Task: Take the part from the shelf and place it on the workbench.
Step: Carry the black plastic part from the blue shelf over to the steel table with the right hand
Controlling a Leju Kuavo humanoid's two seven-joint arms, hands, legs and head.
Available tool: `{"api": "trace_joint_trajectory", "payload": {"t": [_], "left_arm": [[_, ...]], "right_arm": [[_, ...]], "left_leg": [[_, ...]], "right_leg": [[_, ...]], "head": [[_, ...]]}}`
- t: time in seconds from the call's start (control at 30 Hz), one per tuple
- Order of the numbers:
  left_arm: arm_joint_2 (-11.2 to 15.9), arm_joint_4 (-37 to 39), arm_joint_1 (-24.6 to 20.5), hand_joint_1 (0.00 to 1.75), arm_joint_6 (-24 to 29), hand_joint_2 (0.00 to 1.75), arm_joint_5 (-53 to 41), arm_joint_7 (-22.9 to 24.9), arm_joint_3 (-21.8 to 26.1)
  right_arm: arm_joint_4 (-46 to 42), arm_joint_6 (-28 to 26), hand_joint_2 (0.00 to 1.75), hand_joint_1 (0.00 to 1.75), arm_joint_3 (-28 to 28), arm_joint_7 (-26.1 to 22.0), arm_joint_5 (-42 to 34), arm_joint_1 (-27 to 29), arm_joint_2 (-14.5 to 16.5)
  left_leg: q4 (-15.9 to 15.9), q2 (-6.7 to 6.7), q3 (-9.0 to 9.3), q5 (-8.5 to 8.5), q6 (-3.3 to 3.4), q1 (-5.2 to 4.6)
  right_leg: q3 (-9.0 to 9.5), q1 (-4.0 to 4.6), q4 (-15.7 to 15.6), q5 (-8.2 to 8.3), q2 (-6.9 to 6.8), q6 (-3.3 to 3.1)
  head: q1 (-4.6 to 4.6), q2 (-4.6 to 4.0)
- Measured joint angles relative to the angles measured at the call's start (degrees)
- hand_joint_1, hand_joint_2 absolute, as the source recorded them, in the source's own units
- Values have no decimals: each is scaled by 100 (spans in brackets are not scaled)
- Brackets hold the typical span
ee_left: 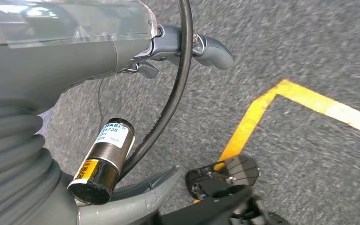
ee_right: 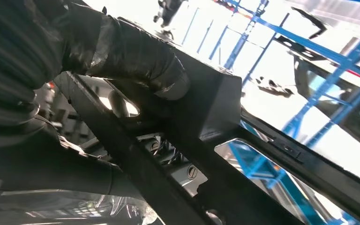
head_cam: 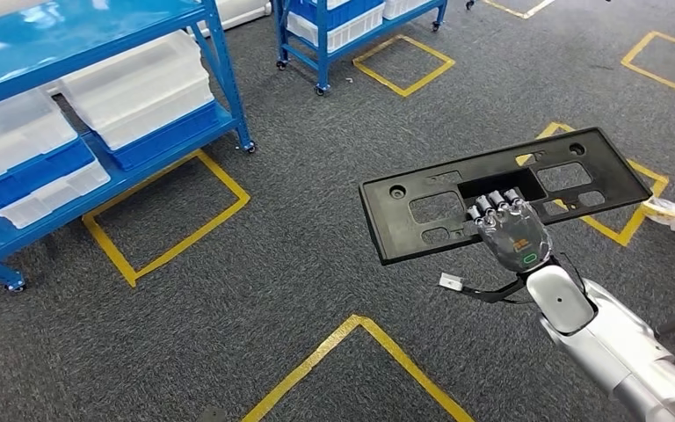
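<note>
The right hand point(head_cam: 511, 230) is gripping the black part point(head_cam: 503, 189) by 1 central opening, so the long part is likely tipping or slipping during carrying.

Head view: high, facing forward-down over grey carpet point(head_cam: 299, 264) with yellow tape point(head_cam: 167, 211), blue shelves point(head_cam: 97, 132) far left, right arm entering low right, right hand point(head_cam: 514, 236) under black part point(head_cam: 501, 193).
Left wrist view: close behind left hand point(ee_left: 75, 61), facing down at carpet and tape corner point(ee_left: 262, 108).
Right wrist view: very close beneath part point(ee_right: 206, 117), facing up toward shelf frames point(ee_right: 318, 93).
Shared: part and right hand in head and right wrist views; carpet and tape in head and left wrist views.
</note>
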Motion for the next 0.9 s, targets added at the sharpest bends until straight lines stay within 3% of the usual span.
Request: {"api": "trace_joint_trajectory", "payload": {"t": [0.07,0.13,0.2,0.27,0.3,0.33,0.37,0.43,0.5,0.57,0.63,0.7,0.77,0.8,0.83,0.9], "left_arm": [[1,-1,-15,0,-2,175,-7,-7,15],[-4,-3,-26,0,-15,175,-24,-13,17],[-20,-4,-33,0,-42,175,-56,-16,17],[-39,-4,-33,0,-57,175,-104,-10,17],[-46,-4,-33,0,-57,175,-121,-6,17],[-52,-4,-34,0,-53,175,-135,-2,17],[-55,-4,-37,0,-49,175,-140,-1,17],[-51,-4,-38,0,-37,175,-159,8,17],[-44,-4,-39,0,-26,175,-175,38,18],[-36,-4,-36,0,-18,175,-175,60,20],[-25,-4,-30,0,-15,175,-178,56,23],[-18,-4,-14,0,-13,175,-205,48,24],[-14,-4,13,0,-10,175,-233,51,24],[-11,-4,21,0,-8,175,-237,56,24],[-9,-4,24,0,-7,175,-236,58,24],[-7,-4,21,0,-5,175,-235,60,24]], "right_arm": [[-1,-8,175,173,-2,9,-1,7,-22],[-10,-19,175,173,-25,0,-2,6,-45],[-43,-27,175,173,-104,-76,-2,10,-40],[-89,-32,175,173,-240,-183,-2,64,-22],[-114,-33,175,173,-321,-222,-2,110,-14],[-139,-33,175,173,-403,-245,-2,160,-7],[-169,-33,175,173,-489,-249,-2,211,-1],[-253,-35,175,173,-636,-167,-2,297,7],[-354,-39,175,173,-720,-10,-2,367,-2],[-439,-45,175,173,-765,114,-2,462,-47],[-499,-48,175,173,-819,176,-2,564,-111],[-556,-49,175,173,-858,218,-2,614,-149],[-611,-47,175,173,-874,238,-2,667,-168],[-626,-47,175,173,-885,236,-2,711,-176],[-634,-47,175,173,-903,231,-2,755,-187],[-647,-48,175,173,-960,224,-2,808,-210]], "left_leg": [[11,81,2,-34,-45,-9],[200,-101,-68,-197,-99,13],[827,-419,-341,-548,-132,38],[1533,-539,-679,-802,-137,44],[1662,-551,-751,-782,-133,45],[1569,-561,-719,-654,-125,48],[1274,-594,-591,-446,-111,53],[515,-843,-262,-90,-80,75],[137,-1025,-100,6,-65,85],[77,-937,-72,24,-32,78],[-24,-799,-36,92,43,81],[-92,-646,-18,136,93,72],[-94,-490,-27,134,108,52],[-90,-416,-30,127,109,47],[-84,-344,-32,118,107,45],[-61,-210,-27,88,86,42]], "right_leg": [[-23,-13,-7,30,148,-51],[-30,-45,-23,55,272,-112],[-40,-55,-29,69,395,-166],[-50,-50,-25,75,535,-187],[-51,-48,-21,77,610,-188],[-49,-48,-15,78,685,-186],[-46,-50,-5,79,762,-184],[-64,-56,25,84,908,-162],[-120,-71,36,113,1047,-95],[-156,-98,-1,164,1171,-2],[-214,-96,76,104,974,49],[-454,-81,575,-192,601,75],[-768,-95,1267,-502,464,108],[-839,-104,1446,-539,450,120],[-804,-110,1418,-477,436,126],[-423,-108,773,-166,310,121]], "head": [[-2,0],[-3,0],[-2,0],[-2,0],[-2,0],[-2,0],[-2,0],[-1,0],[-1,0],[-3,0],[3,0],[13,0],[15,0],[15,0],[15,0],[16,0]]}}
